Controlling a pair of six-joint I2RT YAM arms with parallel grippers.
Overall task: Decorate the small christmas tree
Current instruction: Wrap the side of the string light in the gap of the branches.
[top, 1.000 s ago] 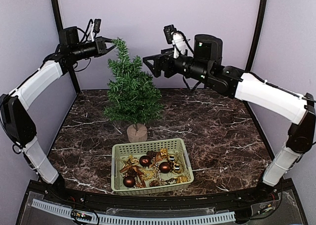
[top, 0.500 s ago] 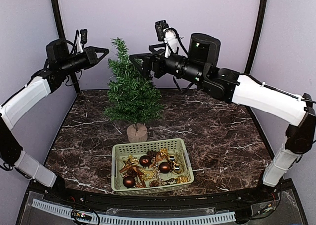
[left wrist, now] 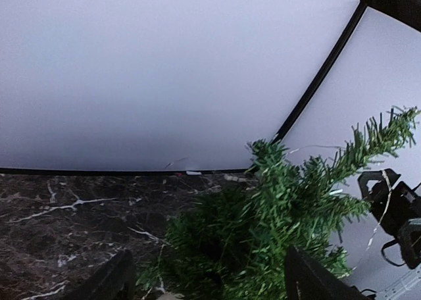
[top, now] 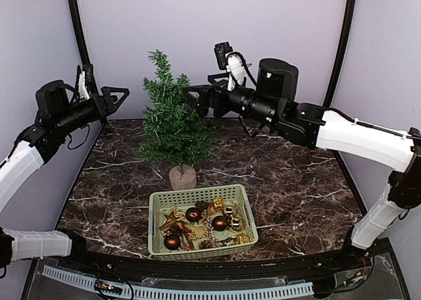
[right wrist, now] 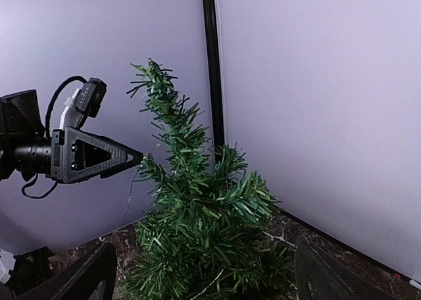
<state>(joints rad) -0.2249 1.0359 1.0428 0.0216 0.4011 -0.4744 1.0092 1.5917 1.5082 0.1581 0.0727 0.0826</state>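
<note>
Pale green basket (top: 204, 248) — dark marble table (top: 296, 172), near edge

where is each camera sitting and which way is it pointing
Top external: above and behind the arm bases, looking down over the table at the tree and basket; both arms show.
Left wrist: on the left arm, facing right at the tree; left fingers at bottom.
Right wrist: on the right arm, facing left at the tree; right fingers at bottom.
Shared: the tree; left wrist sees the right gripper, right wrist the left gripper.
</note>
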